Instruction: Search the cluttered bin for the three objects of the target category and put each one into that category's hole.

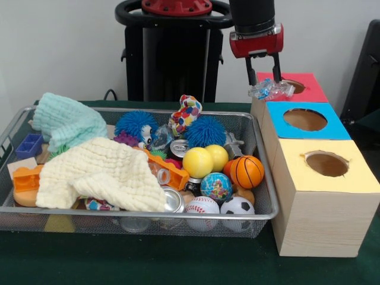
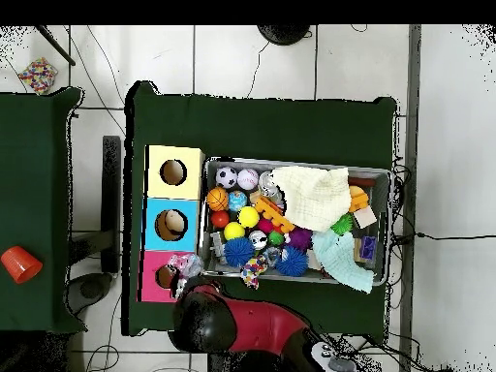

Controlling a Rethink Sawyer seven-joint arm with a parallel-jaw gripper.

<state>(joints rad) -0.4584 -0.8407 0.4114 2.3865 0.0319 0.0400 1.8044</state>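
— What was seen beyond the wire mesh bin (image 1: 261, 215) of toys?
— A crinkled clear plastic wrapper (image 1: 271, 90) was held pinched in the gripper (image 1: 263, 76), just short of the red box's round hole (image 1: 294, 86) beside it.

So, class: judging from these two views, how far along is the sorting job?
Done: nothing visibly confirmed. In hand: the gripper holds a crumpled clear plastic wrapper beside the red-topped box's hole, not yet dropped. Left: whatever else matches in the wire mesh bin.
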